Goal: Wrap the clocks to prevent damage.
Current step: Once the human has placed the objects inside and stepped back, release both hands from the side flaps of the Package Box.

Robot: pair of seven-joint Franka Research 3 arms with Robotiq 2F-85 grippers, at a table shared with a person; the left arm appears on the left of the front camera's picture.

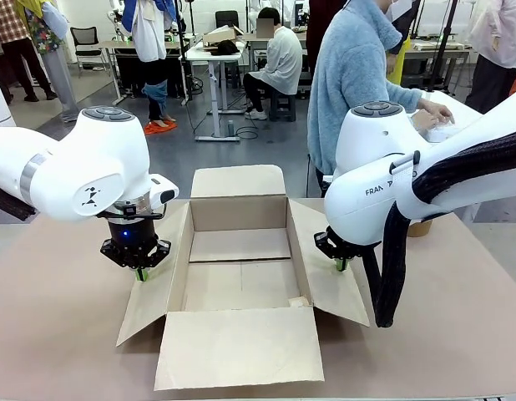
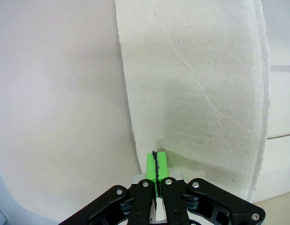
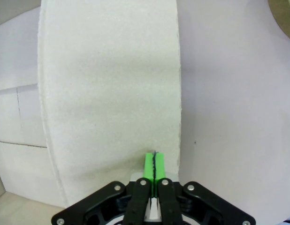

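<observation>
a brown box (image 1: 241, 284) sits open on the table (image 1: 58, 334), with its near flap (image 1: 239, 347) lying flat. the left gripper (image 1: 141, 274) (image 2: 156, 164) is closed tight on nothing and points down at the edge of the left flap (image 1: 154, 292) (image 2: 192, 84). the right gripper (image 1: 341, 266) (image 3: 154, 164) is closed the same way over the right flap (image 1: 325, 276) (image 3: 112, 84). i cannot tell if they touch the flaps. far back, a person (image 1: 354, 75) has hands (image 1: 433, 113) on a white thing (image 1: 454, 129). i cannot tell if it is a clock.
</observation>
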